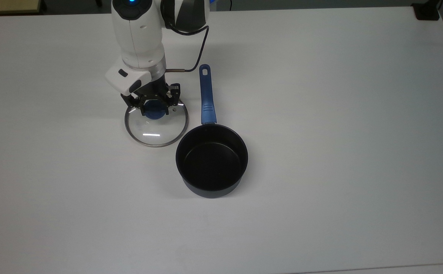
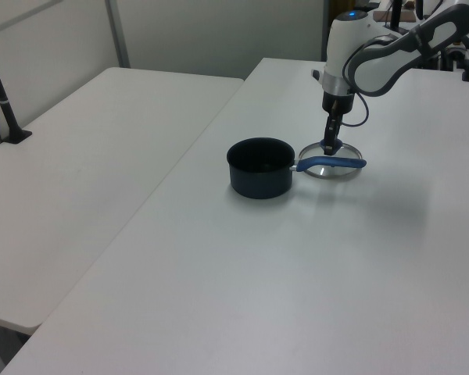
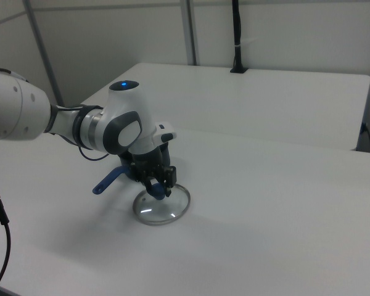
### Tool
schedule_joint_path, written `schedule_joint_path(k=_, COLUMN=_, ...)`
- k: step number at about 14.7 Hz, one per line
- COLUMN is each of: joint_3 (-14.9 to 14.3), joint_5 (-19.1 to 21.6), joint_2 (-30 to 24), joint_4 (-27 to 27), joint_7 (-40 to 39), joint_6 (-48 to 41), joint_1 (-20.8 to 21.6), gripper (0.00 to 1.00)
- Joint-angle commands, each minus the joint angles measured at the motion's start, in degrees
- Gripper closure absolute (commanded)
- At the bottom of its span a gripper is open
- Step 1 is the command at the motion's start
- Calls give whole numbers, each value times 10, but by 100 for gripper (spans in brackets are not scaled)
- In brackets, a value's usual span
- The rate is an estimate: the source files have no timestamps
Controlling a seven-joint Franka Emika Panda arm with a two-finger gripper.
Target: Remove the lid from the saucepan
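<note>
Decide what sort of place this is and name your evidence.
Probably a robotics lab, not a kitchen: a white robot arm holds a clear glass lid beside a dark saucepan on bare white tables.

no lettering, brand, number or sign can be read in any view. the glass of the lid (image 1: pixel 155 127) carries only a white glare streak in the top view; no print can be made out on it. the saucepan (image 1: pixel 211 161), its blue handle (image 1: pixel 206 97), the white arm casing (image 1: pixel 139 32) and the table (image 1: pixel 339 114) are seen without readable marks.
</note>
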Motion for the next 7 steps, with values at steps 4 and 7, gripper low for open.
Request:
schedule_joint_path(k=4, joint_3=-4, joint_5=-8, joint_2=-16, joint_4=90, joint_7=24, joint_6=-141, joint_1=0, gripper=0)
schedule_joint_path(k=7, joint_3=-6, joint_5=-9, joint_2=-29, joint_4=174, joint_7=62, joint_6=-239, joint_1=35, gripper=0)
